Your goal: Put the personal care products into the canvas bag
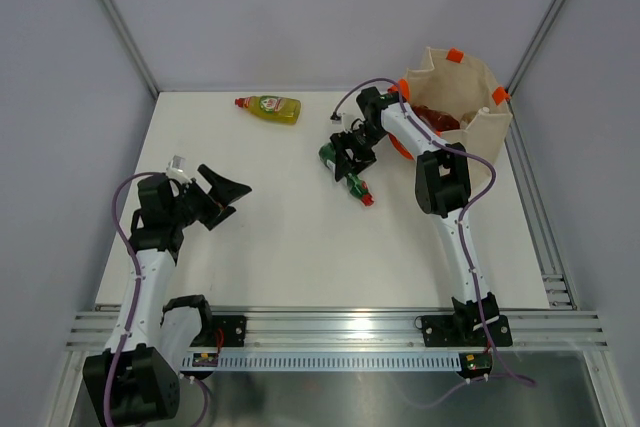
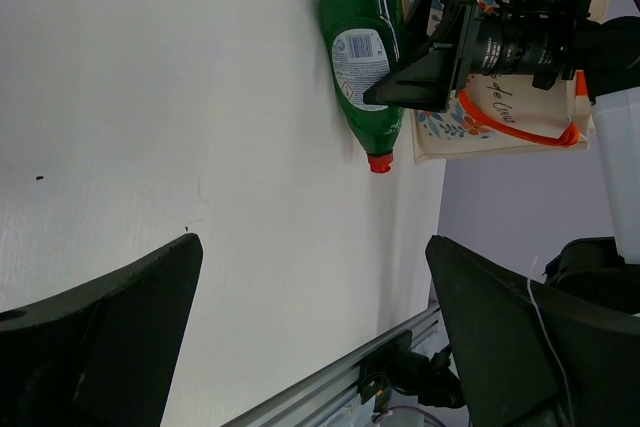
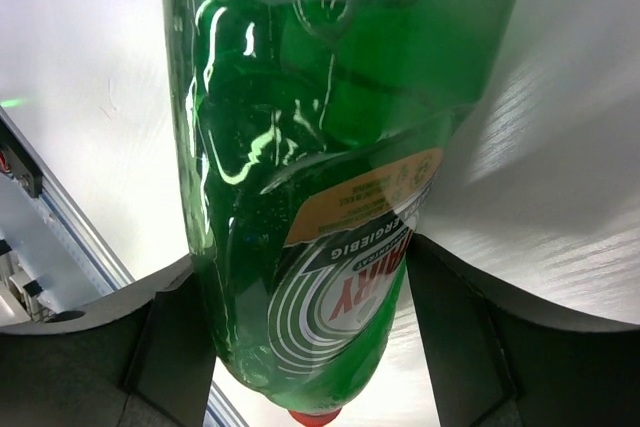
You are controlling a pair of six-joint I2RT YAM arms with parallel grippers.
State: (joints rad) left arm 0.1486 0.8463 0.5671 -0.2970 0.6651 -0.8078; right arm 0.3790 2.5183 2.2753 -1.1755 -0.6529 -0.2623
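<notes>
A green squeeze bottle [image 1: 354,185] with a red cap lies on the white table, just left of the canvas bag [image 1: 478,132]. My right gripper [image 1: 350,154] is down over it, open. In the right wrist view the bottle [image 3: 300,97] fills the space between the two fingers [image 3: 180,337], which stand close against its sides. The left wrist view shows the bottle [image 2: 365,57] flat on the table under that gripper. A yellow bottle [image 1: 268,108] lies at the far left-centre. A red bottle [image 1: 436,117] lies inside the bag. My left gripper [image 1: 222,195] is open and empty, as the left wrist view [image 2: 315,247] also shows.
The bag stands at the table's far right corner against the wall, and its printed side shows in the left wrist view [image 2: 500,112]. The aluminium rail [image 1: 340,327] runs along the near edge. Grey walls enclose the table on three sides.
</notes>
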